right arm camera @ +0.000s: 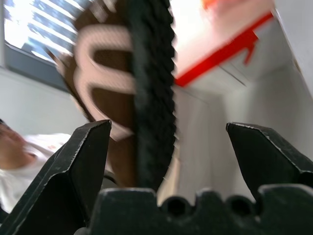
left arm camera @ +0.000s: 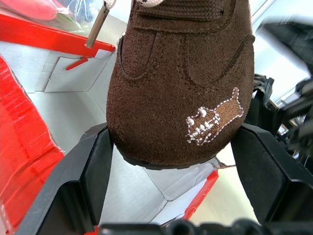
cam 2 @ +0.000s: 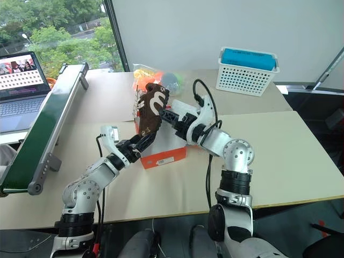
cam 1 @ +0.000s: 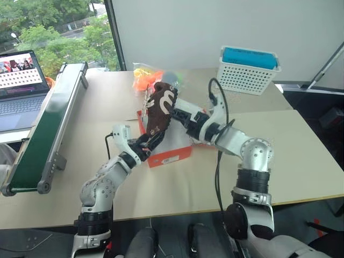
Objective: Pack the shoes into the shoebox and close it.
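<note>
The left gripper (cam 1: 151, 141) is pinching the toe end of a dark brown suede shoe (cam 1: 159, 109) between its two black fingers (left arm camera: 93, 166), one finger pressing on each side of the toe. In the left wrist view a small embroidered patch outlined in white stitching is showing on the brown suede, with a light lace tip hanging above it. The shoe is standing almost upright over the open orange-red cardboard shoebox (cam 1: 171, 156), toe down and heel up, with its white curved marking facing back toward the robot.

The right gripper (cam 1: 173, 110) is reaching in from the right with its fingers spread wide, holding nothing; in the right wrist view the shoe's black ribbed sole (right arm camera: 152, 93) is rising between the two open fingers (whether it is brushing either one is hard to tell).

The shoebox is sitting on the light tan tabletop (cam 1: 290, 156) in front of the robot, its white inside (left arm camera: 73, 107) showing beneath the shoe and a white label on its near end. Behind the box a clear bag of bright orange and pink items (cam 1: 145, 78) is lying on the table. A white mesh basket (cam 1: 244, 75) with a blue object on top is sitting well apart at the far right, a green conveyor belt (cam 1: 45, 129) is running along the left edge, and an open laptop (cam 1: 19, 80) is sitting beyond it.
</note>
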Robot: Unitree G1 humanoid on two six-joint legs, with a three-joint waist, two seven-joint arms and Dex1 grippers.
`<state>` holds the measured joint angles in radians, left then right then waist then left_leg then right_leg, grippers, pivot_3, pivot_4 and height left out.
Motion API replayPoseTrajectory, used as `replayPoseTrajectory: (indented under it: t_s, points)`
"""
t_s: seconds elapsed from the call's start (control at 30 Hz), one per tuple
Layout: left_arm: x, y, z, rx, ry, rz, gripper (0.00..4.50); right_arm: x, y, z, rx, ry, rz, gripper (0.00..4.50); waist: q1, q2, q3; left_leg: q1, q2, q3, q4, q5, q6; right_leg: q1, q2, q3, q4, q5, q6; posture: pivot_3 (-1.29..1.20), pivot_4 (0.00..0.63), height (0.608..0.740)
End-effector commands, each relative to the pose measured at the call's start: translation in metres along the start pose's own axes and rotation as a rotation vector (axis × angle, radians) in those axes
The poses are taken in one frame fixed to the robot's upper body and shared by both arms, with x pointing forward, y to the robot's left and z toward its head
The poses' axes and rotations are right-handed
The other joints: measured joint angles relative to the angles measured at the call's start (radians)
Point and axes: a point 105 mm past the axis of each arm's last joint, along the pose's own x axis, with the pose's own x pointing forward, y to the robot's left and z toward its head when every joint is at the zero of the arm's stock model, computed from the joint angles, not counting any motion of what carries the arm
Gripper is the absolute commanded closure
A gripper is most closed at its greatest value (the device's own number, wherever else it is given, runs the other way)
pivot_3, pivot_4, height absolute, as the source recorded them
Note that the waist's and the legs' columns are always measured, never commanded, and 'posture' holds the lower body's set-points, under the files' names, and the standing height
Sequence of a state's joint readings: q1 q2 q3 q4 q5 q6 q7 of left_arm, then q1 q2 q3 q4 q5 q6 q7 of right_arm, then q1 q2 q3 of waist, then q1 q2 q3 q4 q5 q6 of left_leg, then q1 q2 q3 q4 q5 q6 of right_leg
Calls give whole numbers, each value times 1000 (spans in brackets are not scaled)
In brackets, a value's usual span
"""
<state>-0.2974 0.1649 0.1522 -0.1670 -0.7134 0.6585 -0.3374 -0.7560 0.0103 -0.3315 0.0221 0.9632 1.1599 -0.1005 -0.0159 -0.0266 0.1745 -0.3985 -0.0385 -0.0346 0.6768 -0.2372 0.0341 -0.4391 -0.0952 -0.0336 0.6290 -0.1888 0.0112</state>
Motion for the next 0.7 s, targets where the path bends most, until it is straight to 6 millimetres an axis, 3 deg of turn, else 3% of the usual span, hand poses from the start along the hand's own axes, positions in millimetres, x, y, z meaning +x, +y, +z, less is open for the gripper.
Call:
replayPoseTrajectory:
  t_s: [0.03, 0.33, 0.67, 0.7]
  points:
    - [-1, -13, 14, 36, -45, -41, 1161, 1, 14, 11, -42, -38, 58, 0, 0, 0, 0, 0, 0, 0, 0, 0, 0, 0, 0, 0, 0, 0, 0, 0, 150, 740]
    - [-1, -13, 16, 44, -50, -34, 1161, 6, 22, 25, -33, -79, 95, 0, 0, 0, 0, 0, 1, 1, 0, 0, 0, 0, 1, 1, -1, 0, 0, 0, 150, 740]
    - [-2, -14, 15, 44, -48, -31, 1161, 7, 28, 27, -23, -86, 125, 0, 1, 0, 0, 0, 1, 2, 0, 0, 0, 0, 1, 1, -1, 1, 0, 0, 150, 740]
    - [-2, -13, 15, 44, -47, -29, 1164, 7, 28, 26, -24, -84, 124, 253, 1, 0, 0, 0, 1, 2, 0, 0, 0, 0, 1, 1, -1, 1, 0, 0, 150, 740]
